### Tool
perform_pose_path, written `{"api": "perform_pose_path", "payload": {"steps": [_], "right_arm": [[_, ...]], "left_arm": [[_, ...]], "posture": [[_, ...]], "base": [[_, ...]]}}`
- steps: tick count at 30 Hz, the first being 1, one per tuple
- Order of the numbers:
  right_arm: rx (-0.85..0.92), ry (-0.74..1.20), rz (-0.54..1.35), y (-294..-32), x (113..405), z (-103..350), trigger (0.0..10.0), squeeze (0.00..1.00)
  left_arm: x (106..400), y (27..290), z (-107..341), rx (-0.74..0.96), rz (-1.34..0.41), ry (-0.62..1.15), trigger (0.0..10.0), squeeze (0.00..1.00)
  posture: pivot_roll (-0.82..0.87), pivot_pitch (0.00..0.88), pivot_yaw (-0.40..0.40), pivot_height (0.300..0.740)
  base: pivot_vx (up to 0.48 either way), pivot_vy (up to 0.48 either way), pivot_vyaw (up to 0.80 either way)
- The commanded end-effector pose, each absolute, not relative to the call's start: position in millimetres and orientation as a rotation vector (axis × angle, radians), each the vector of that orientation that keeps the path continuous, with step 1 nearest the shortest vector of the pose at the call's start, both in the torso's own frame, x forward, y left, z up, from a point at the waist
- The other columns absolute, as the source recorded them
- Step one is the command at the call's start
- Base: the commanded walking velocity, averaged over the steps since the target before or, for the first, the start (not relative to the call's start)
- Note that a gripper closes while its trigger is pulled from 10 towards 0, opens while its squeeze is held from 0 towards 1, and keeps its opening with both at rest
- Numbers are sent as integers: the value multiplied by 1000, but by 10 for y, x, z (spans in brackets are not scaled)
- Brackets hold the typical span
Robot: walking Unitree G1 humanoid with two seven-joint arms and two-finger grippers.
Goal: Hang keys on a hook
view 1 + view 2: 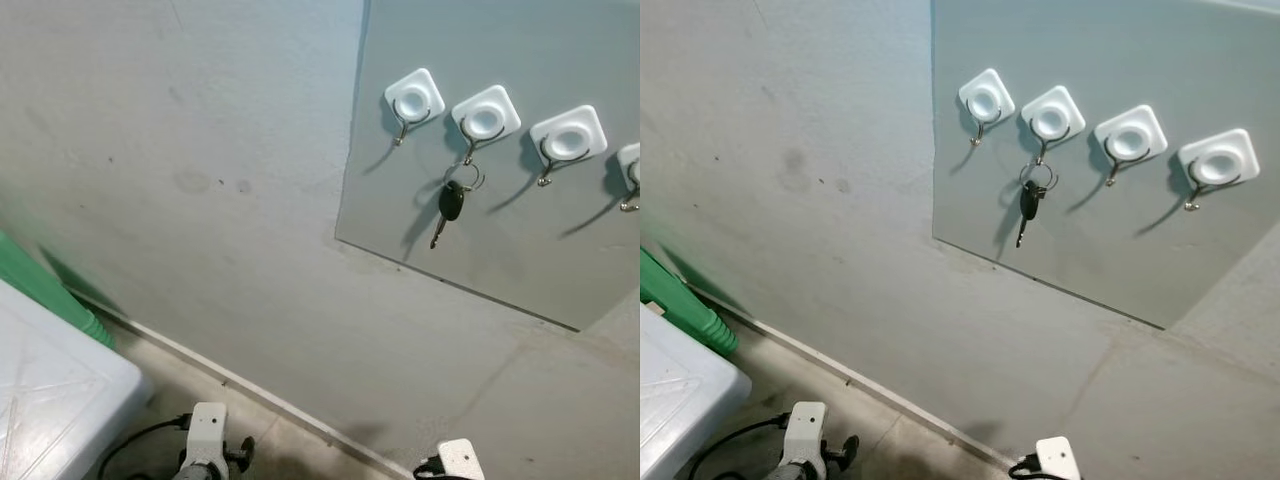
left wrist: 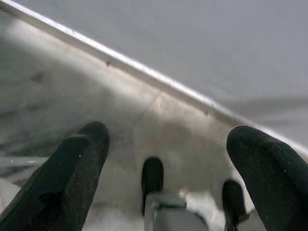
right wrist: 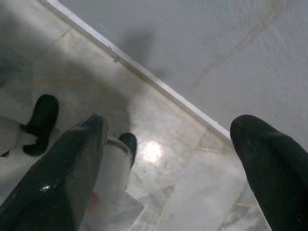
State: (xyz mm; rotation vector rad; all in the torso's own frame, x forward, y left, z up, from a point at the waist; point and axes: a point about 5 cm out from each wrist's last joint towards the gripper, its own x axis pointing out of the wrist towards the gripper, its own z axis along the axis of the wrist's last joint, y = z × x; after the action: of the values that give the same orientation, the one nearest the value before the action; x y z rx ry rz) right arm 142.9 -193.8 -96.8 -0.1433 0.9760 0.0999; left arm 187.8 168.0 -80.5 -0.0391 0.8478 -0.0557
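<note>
Wall (image 1: 200, 200) of grey plaster, faintly stained, with a smoother grey panel (image 1: 520, 250) fixed to it at upper right. Four hooks on the panel in a row, each a white square pad with a wire hook beneath: first hook (image 1: 414, 97), second hook (image 1: 485, 115), third hook (image 1: 568, 136), and a fourth hook (image 1: 1219, 160) farthest right. Keys (image 1: 450, 205), one bunch, hang from the second hook by a metal ring: a black-headed key, its blade pointing down, resting against the panel. Other three hooks bare. White skirting strip (image 1: 250, 385) runs along the foot of the wall above a pale stone floor (image 3: 192, 192). At lower left a white table top (image 1: 50, 400), with something green (image 1: 45, 290) behind it against the wall. Both arms are held well above the floor. Left claw (image 2: 168, 159) open, its two black fingers spread wide, nothing between them, pointing at floor and skirting. Right claw (image 3: 168, 159) likewise open and empty, fingers well apart over the floor. Two white wrist housings show at the bottom edge of the head view, left one (image 1: 207, 430) and right one (image 1: 460, 460).
</note>
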Motion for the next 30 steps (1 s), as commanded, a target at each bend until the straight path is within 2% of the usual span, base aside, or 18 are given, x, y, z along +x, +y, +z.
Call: {"api": "perform_pose_path", "payload": {"steps": [1, 30], "right_arm": [[-148, 970, 101, -1949, 1470, -953, 10000, 0], [-146, 964, 106, -1929, 1526, -937, 10000, 0]], "left_arm": [[1838, 1675, -828, -35, -59, 867, 10000, 0], [1848, 1692, -823, -42, -45, 864, 10000, 0]], "posture": [[14, 0, -29, 740], [22, 0, -33, 740]], "base": [[0, 0, 800], [0, 0, 800]]}}
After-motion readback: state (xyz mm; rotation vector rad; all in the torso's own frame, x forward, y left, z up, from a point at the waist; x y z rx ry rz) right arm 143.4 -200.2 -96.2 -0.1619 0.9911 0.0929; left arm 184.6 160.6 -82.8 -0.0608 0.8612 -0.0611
